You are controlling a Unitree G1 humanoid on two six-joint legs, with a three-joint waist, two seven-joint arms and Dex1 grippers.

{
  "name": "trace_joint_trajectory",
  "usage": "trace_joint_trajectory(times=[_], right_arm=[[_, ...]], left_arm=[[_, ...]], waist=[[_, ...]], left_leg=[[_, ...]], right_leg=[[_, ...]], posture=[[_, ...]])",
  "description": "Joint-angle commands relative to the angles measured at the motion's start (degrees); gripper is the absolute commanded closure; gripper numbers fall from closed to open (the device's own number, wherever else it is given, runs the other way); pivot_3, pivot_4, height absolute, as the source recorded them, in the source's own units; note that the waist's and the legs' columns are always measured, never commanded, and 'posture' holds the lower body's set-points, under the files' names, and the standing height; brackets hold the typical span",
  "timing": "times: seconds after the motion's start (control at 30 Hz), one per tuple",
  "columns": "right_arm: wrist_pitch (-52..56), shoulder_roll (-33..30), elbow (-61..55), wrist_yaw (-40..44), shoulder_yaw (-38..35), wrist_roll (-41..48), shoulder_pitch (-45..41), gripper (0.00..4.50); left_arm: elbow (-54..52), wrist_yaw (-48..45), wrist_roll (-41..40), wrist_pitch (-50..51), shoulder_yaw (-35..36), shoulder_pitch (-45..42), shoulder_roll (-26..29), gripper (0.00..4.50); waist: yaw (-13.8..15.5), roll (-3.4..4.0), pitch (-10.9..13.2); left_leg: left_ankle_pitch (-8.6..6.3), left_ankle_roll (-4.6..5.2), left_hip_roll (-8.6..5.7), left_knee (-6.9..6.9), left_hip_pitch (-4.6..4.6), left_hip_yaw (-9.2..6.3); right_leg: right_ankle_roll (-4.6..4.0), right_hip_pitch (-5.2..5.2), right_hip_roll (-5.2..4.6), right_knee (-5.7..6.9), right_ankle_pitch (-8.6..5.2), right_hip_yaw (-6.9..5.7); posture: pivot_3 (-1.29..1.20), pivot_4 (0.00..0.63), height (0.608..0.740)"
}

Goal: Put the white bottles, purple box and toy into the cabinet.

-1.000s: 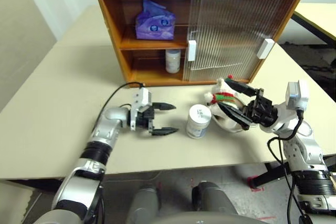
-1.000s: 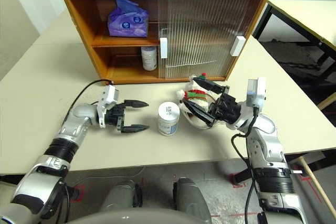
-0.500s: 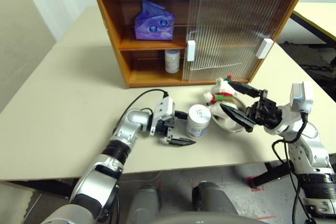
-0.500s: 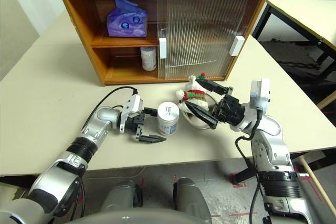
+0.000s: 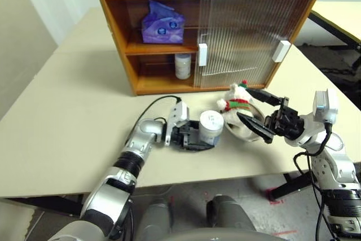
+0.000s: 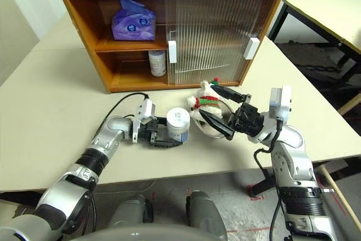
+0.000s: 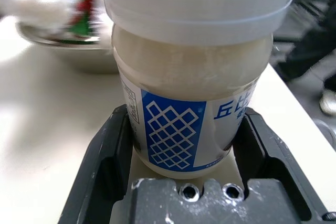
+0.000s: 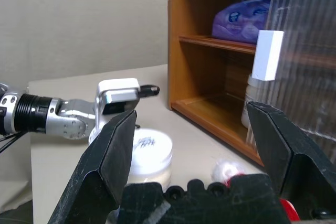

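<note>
On table one white bottle (image 5: 211,127), one toy (image 5: 236,102), inside cabinet (image 5: 206,26) another.

The white bottle (image 7: 194,93) sitting between the left gripper's (image 7: 186,148) fingers carries the only print that can be partly read. Its label has a blue panel with a white diamond lattice facing the gripper's palm, and beside it, towards one finger, large blue East Asian characters cut off by the bottle's curve. A column of fine print runs along the panel's other edge, too small to read.
</note>
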Motion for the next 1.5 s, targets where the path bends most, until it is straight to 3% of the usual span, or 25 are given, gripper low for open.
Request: trace_joint_trajectory(times=[0.03,0.27,0.63,1.17,1.5], right_arm=[[1.8,-1.0,-0.3,1.5,0.3,1.3,0.1,0.00],[4.1,-0.7,-0.2,2.5,1.1,2.1,-1.1,0.00],[5.2,4.0,-2.8,0.5,2.7,3.1,-1.1,0.00],[4.5,7.1,-5.2,-2.8,3.4,2.9,-0.2,0.00],[4.4,6.9,-5.7,-3.3,3.5,2.8,0.0,0.00]], left_arm=[[-2.7,4.6,-3.3,2.9,5.6,-0.1,2.1,1.47],[-0.9,20.0,-5.6,7.4,14.5,-4.2,1.2,1.47],[13.1,42.5,0.1,3.0,16.9,-14.3,-2.7,1.47],[29.2,56.0,3.7,0.8,18.3,-22.9,-3.4,1.47],[33.6,59.6,6.3,-0.1,18.2,-27.3,-3.6,1.47]], waist=[[-0.2,0.00,0.0],[0.4,-0.02,0.0],[1.7,-0.10,0.1],[1.4,-0.15,0.1],[1.3,-0.19,0.1]], left_leg=[[0.00,0.00,0.01,0.00,0.01,0.00],[0.00,0.00,0.08,0.00,0.01,-0.04],[-0.01,-0.02,-0.13,0.00,-0.17,-0.06],[-0.20,-0.34,-0.22,-0.01,-0.18,-0.06],[-0.20,-0.36,-0.23,-0.01,-0.19,-0.05]], right_leg=[[0.00,0.00,0.01,0.02,0.00,0.01],[0.02,0.00,-0.02,0.06,0.01,-0.03],[0.12,-0.02,-0.05,-0.22,0.07,-0.06],[0.14,-0.05,-0.03,-0.21,0.08,-0.11],[0.14,-0.05,-0.02,-0.22,0.08,-0.12]], posture=[[0.01,0.000,0.740],[0.04,0.000,0.740],[0.03,0.000,0.740],[0.00,0.000,0.740],[-0.02,0.000,0.740]])
